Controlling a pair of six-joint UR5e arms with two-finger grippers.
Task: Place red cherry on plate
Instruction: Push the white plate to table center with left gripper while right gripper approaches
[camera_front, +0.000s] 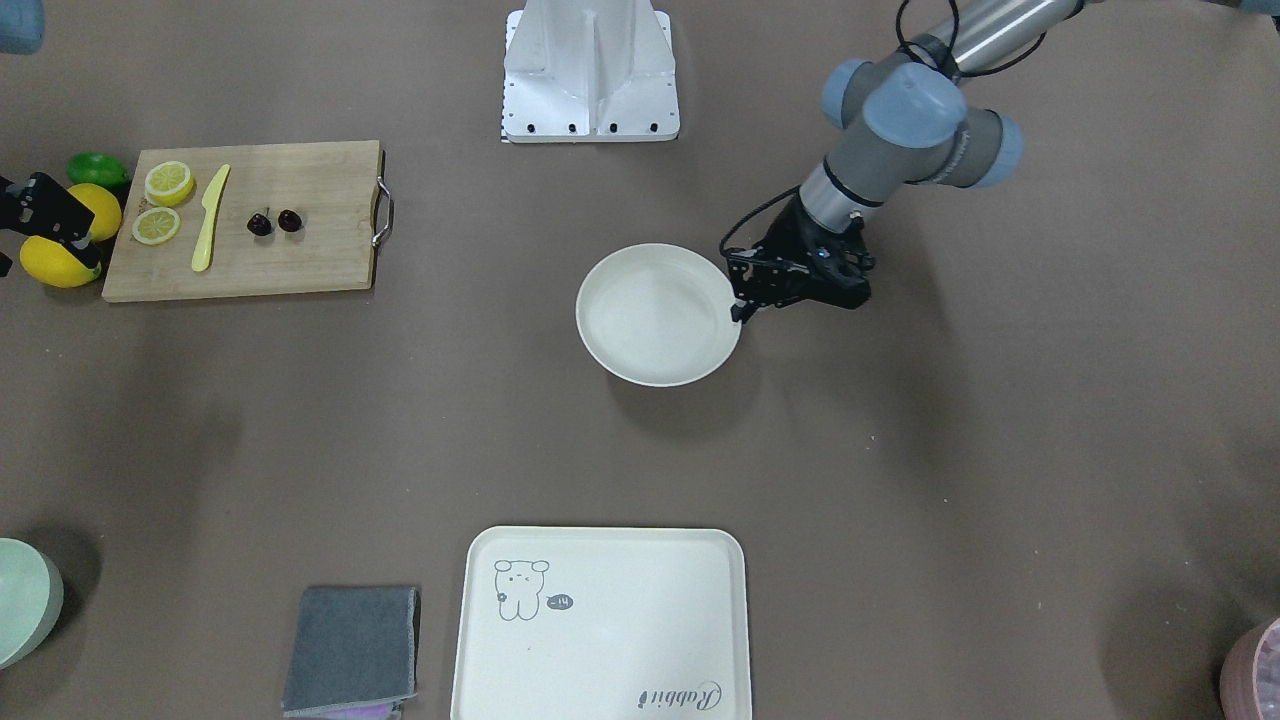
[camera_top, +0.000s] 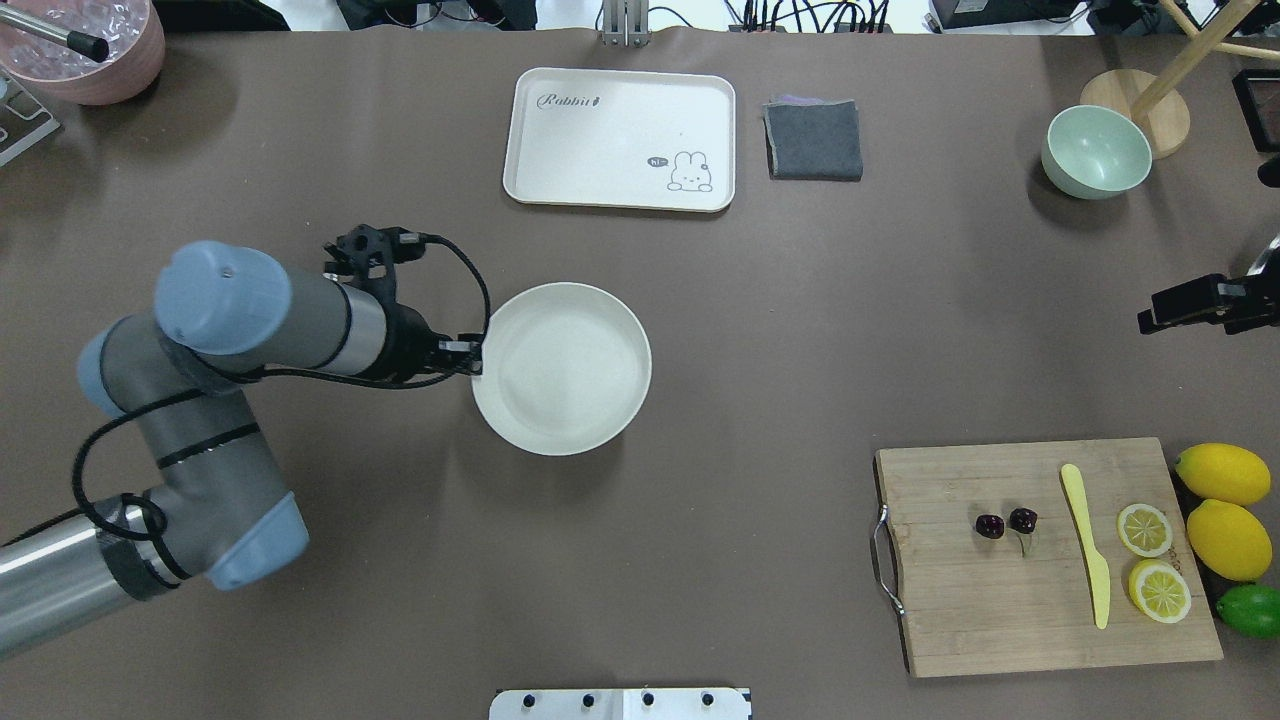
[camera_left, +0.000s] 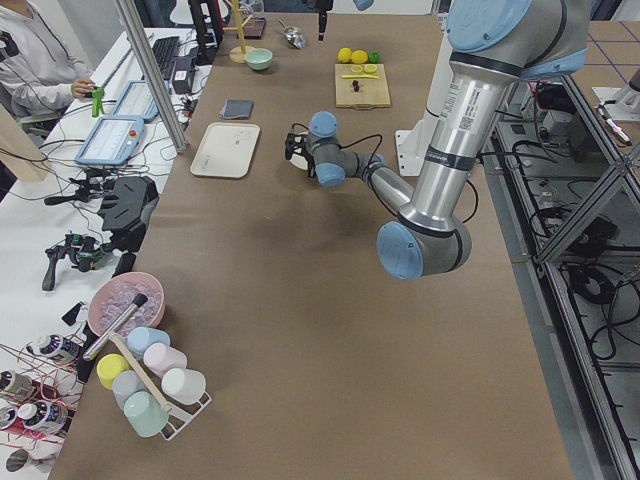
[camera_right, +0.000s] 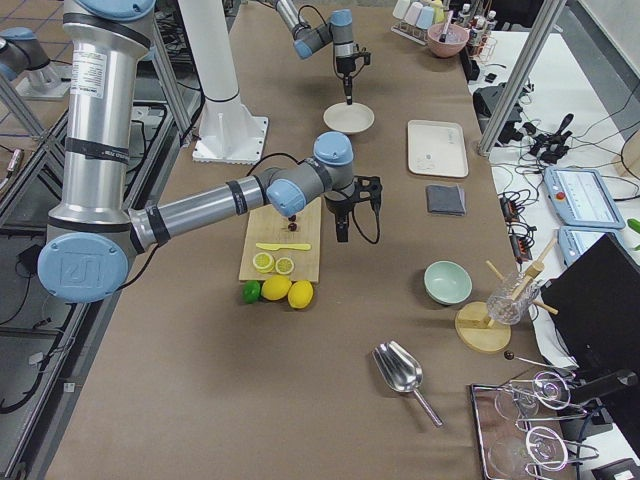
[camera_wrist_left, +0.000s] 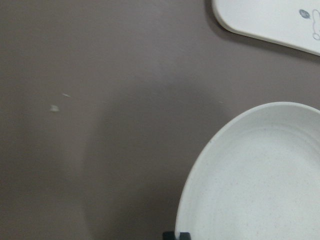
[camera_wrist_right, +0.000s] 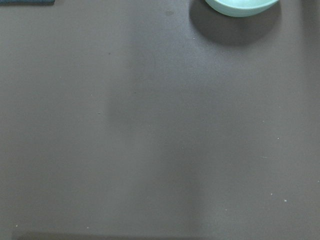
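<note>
The red cherry (camera_front: 275, 222) (camera_top: 1005, 523) is a pair of tiny dark fruits lying on a wooden cutting board (camera_front: 300, 265). The round cream plate (camera_front: 655, 315) (camera_top: 560, 370) is held up above mid-table with nothing in it. My left gripper (camera_front: 740, 312) (camera_top: 472, 358) is at the plate's rim, its fingertips (camera_wrist_left: 177, 235) pinched together on the edge. My right gripper (camera_top: 1160, 310) (camera_right: 342, 232) hovers beside the board's far edge, away from the cherry. Its fingers are spread wide open.
On the board lie two lemon slices (camera_top: 1150, 560) and a yellow plastic knife (camera_top: 1085, 545). Lemons and a lime (camera_top: 1225, 530) sit beside it. A rabbit tray (camera_top: 620, 140), grey cloth (camera_top: 813, 140) and mint bowl (camera_top: 1095, 150) line the far side.
</note>
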